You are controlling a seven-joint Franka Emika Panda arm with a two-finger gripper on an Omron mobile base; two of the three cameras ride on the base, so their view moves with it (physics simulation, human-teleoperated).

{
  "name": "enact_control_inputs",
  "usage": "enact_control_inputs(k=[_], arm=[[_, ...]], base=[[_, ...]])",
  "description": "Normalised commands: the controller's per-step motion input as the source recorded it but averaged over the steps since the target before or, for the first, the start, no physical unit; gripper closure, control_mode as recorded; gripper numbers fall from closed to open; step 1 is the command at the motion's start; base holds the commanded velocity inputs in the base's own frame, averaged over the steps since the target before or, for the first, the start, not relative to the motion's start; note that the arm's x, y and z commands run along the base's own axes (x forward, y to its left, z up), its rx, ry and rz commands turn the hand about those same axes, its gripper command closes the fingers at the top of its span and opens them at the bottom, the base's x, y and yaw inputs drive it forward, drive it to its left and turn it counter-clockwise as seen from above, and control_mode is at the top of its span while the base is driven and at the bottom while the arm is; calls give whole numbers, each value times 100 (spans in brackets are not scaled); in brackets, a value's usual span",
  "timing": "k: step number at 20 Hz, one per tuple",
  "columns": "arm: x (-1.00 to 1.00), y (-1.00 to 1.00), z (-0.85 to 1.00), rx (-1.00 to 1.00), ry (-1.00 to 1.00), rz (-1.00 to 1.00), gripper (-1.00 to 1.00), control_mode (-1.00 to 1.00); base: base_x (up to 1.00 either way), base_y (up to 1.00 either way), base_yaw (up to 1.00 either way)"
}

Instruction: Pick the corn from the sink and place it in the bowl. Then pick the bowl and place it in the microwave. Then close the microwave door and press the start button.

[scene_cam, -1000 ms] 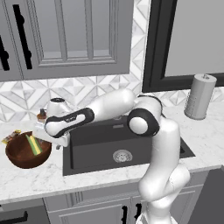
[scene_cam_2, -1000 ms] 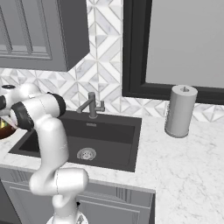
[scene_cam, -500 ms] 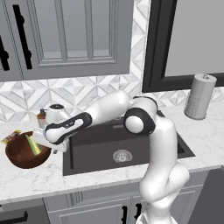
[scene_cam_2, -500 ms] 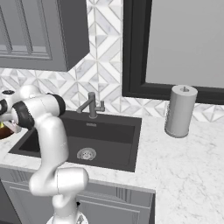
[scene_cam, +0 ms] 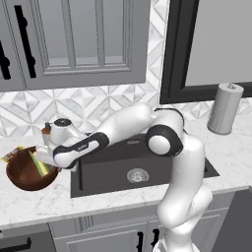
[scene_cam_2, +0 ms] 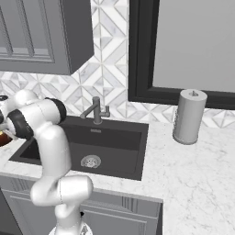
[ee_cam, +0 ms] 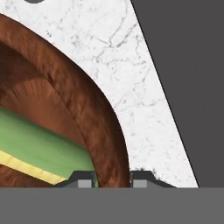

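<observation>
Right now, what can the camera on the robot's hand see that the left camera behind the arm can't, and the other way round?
The hand view alone shows the two fingers astride the bowl's rim, one inside and one outside, closed on it. The left base view alone shows the sink's drain, the upper cabinets and a grey canister on the counter. Both show the bowl with the corn lying in it, beside the sink.

White marble countertop [scene_cam_2: 197, 160] spans the lower frame. Grey panelled wall cabinets [scene_cam: 74, 39] fill the upper left, above a white-and-grey geometric tile backsplash [scene_cam: 98, 106]. A black-framed window [scene_cam_2: 183, 50] sits upper right, with a grey cylindrical paper towel roll [scene_cam_2: 189, 116] beneath.
</observation>
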Motion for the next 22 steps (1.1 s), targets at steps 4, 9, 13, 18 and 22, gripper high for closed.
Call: enact_control_inputs(k=[4, 9, 13, 18, 22], arm=[[-82, -71, 67, 10, -19, -2, 100, -100], [-53, -87, 92, 12, -1, -8, 100, -100], [-39, -100, 92, 11, 12, -16, 100, -100], [-34, -99, 69, 5, 7, -14, 100, -100], [-30, -97, 59, 0, 6, -12, 100, -100]], base=[[0, 0, 0], [0, 0, 0], [0, 0, 0], [0, 0, 0], [0, 0, 0]])
